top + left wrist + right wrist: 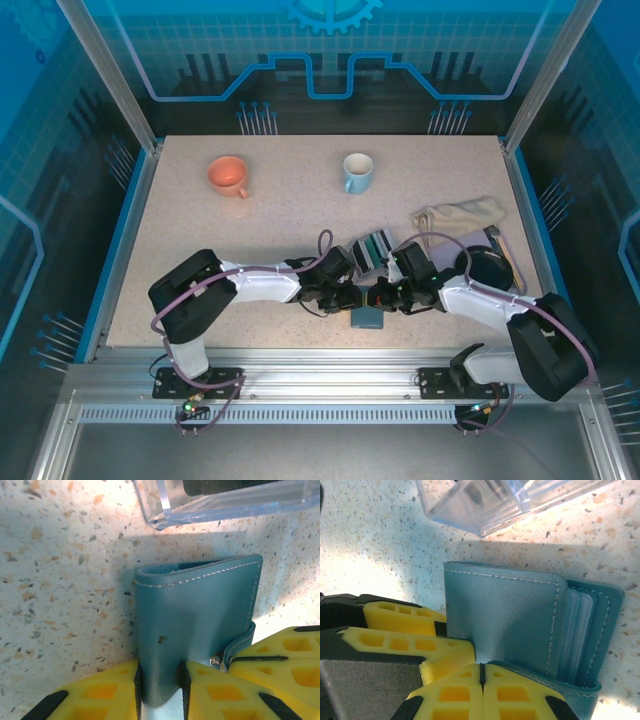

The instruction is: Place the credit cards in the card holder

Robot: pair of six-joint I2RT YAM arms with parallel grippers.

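While left fingers (100, 692) are pinching the card holder (367, 318) and right fingers (520, 692) are clamping its strap | credit cards (377, 247) are sitting just beyond the card holder, equally near both arms.

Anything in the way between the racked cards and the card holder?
Nothing visible: only bare tabletop lies between the clear rack of credit cards and the card holder. The left gripper pinches the holder's body and the right gripper its strap.
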